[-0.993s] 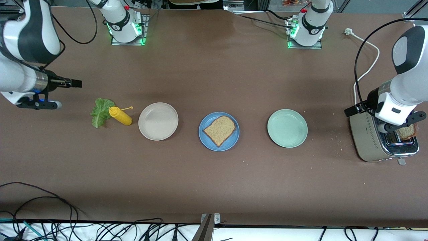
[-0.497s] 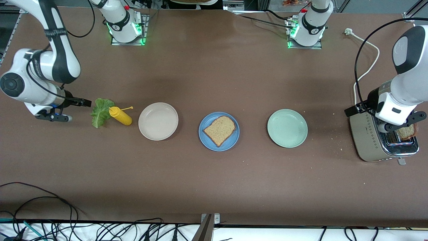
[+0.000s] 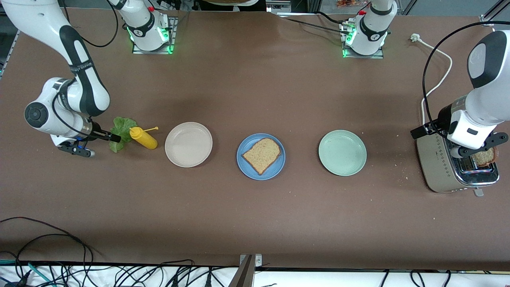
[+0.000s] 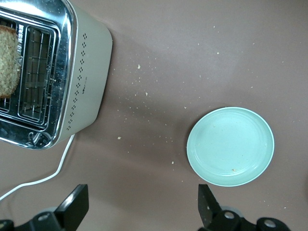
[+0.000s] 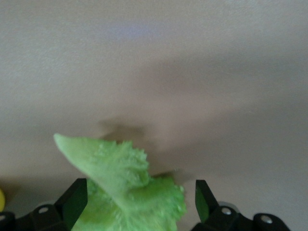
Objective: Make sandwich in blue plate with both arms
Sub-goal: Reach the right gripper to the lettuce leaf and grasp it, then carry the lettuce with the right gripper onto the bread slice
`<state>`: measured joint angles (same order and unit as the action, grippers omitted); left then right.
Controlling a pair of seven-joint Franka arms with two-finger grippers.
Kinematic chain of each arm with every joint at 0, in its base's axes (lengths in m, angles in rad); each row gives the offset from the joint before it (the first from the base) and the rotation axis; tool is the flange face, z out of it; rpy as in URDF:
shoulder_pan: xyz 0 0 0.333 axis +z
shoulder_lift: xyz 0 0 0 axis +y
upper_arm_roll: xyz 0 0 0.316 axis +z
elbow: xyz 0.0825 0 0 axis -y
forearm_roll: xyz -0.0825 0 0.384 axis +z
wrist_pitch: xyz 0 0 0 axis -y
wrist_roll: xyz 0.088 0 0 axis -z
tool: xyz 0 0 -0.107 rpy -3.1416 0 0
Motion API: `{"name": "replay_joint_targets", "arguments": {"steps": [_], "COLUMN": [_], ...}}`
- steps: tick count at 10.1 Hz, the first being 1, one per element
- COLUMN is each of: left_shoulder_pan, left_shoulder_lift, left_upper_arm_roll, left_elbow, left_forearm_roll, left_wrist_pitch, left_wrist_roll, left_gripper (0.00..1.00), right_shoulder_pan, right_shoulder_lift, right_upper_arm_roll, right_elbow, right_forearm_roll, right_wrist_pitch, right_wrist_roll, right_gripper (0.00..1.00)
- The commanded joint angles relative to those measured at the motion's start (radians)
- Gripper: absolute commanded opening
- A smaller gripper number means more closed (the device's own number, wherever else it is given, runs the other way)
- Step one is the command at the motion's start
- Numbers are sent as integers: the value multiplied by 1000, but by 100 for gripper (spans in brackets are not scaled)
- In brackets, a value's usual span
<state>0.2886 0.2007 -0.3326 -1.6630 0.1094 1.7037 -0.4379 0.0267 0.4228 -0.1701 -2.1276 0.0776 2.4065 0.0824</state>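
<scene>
**Bench contents: sandwich assembly, one slice plated**

Item 1. Round shallow matte blue plate (image 3: 261, 156), at the middle of the brown bench. It carries one square-ish slice of brown speckled wholegrain toast (image 3: 261, 155), lying flat.

Item 2. Ruffled green lettuce leaf (image 3: 120, 129), flat on the bench toward the right arm's end. Touching it, on the side toward the plates, lies a yellow squeeze bottle (image 3: 143, 138) on its side.

Item 3. Round beige plate (image 3: 188, 144), between the bottle and the blue plate.

Item 4. Round pale green plate (image 3: 342, 152), between the blue plate and the toaster, with a few crumbs scattered on the bench nearby.

Item 5. Silver and cream two-slot toaster (image 3: 442, 167), at the left arm's end of the bench, white cord trailing toward the bases. A second brown speckled toast slice (image 3: 485, 157) stands in one slot.

Item 6. Right gripper (image 5: 137, 204), black, two-fingered, low at the lettuce leaf, fingers spread wide with the leaf's edge between them; not closed on it.

Item 7. Left gripper (image 4: 142, 207), black, two-fingered, above the toaster, fingers spread wide, holding nothing.
</scene>
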Motion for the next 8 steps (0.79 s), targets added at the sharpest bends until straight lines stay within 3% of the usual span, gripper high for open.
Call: {"name": "replay_joint_targets", "arguments": {"steps": [1, 2, 3, 5, 8], "left_shoulder_pan": [9, 9, 9, 9, 9], "left_shoulder_lift": [-14, -15, -15, -14, -14], "left_upper_arm_roll": [-9, -9, -9, -9, -11], "left_elbow": [3, 3, 3, 3, 3], "left_forearm_roll": [21, 21, 21, 21, 21], "left_wrist_pitch": [-21, -21, -21, -21, -22], "left_wrist_roll": [24, 24, 24, 25, 24], "left_gripper": [100, 100, 100, 100, 100], "right_shoulder_pan": [-2, -1, -2, -2, -2], "right_shoulder_lift": [44, 38, 33, 15, 2], "right_upper_arm_roll": [3, 3, 1, 0, -14], "right_elbow": [15, 17, 18, 75, 309], "right_forearm_roll": [64, 64, 64, 60, 59], "right_wrist_pitch": [39, 33, 33, -78, -515], "right_wrist_roll": [13, 11, -2, -22, -23], "right_gripper": [48, 21, 7, 1, 1]}}
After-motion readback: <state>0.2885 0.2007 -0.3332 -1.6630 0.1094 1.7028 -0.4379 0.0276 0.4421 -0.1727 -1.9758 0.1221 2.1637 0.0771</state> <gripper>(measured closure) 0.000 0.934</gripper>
